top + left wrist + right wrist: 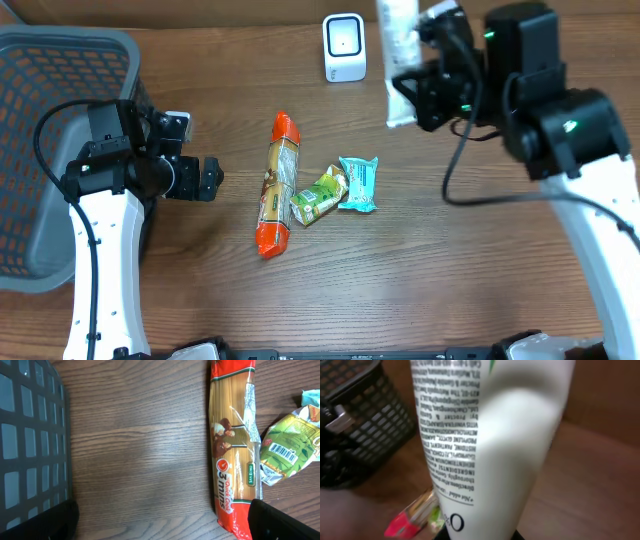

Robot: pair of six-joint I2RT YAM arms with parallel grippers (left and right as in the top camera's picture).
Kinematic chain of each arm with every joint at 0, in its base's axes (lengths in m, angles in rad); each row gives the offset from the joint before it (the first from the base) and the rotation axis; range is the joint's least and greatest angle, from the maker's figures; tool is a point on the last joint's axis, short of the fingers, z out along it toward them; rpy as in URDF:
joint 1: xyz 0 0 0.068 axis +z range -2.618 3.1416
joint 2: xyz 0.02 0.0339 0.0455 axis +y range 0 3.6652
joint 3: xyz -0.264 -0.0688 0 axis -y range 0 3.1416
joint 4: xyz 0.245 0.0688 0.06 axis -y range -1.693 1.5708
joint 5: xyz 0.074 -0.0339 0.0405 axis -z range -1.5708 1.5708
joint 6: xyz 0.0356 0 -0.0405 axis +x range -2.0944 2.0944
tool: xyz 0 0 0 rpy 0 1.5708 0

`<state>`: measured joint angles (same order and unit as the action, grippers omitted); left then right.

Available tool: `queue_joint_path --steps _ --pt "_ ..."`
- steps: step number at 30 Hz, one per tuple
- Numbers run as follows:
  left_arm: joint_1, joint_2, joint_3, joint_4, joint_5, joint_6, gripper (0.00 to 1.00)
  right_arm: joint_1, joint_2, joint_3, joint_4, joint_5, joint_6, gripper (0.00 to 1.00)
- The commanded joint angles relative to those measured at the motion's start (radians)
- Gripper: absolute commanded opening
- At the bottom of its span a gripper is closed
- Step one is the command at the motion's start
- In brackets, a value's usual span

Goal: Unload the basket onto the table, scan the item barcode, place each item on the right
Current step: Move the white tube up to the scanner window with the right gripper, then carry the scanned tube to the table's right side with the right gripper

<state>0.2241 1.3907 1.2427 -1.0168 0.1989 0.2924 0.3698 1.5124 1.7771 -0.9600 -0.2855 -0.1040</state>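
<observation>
While we look from overhead, the right tool (418, 92) is clamped on the white tube (397, 40), held at the far side just right of the white scanner (345, 47). The left tool (210, 180) has its jaws apart beside the basket (60, 60), holding nothing. From the left wrist we see the pasta pack (232, 445) and the green packet (290, 450) lying on the surface (140, 450). From the right wrist the tube's printed side fills the view, and no barcode shows. We judge it light, soft and smooth, best gripped gently mid-body so it neither dents nor slips.
</observation>
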Motion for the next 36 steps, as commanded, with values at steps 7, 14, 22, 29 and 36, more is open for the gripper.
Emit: queue_joint_path --steps 7,14,22,29,36 --pt "-0.005 0.003 0.018 0.0 0.011 0.022 1.0 0.173 0.177 0.022 0.297 0.892 -0.042 0.04" --pt "-0.005 0.003 0.018 0.0 0.011 0.022 1.0 0.173 0.419 0.022 0.667 1.115 -0.431 0.04" --pt "-0.005 0.003 0.018 0.0 0.011 0.022 1.0 0.16 0.673 0.022 1.059 1.173 -0.834 0.04" --pt "-0.005 0.003 0.018 0.0 0.011 0.022 0.99 0.131 0.809 0.022 1.175 1.132 -0.871 0.04" --pt "-0.005 0.003 0.018 0.0 0.011 0.022 1.0 0.103 0.872 0.022 1.171 1.122 -0.896 0.04"
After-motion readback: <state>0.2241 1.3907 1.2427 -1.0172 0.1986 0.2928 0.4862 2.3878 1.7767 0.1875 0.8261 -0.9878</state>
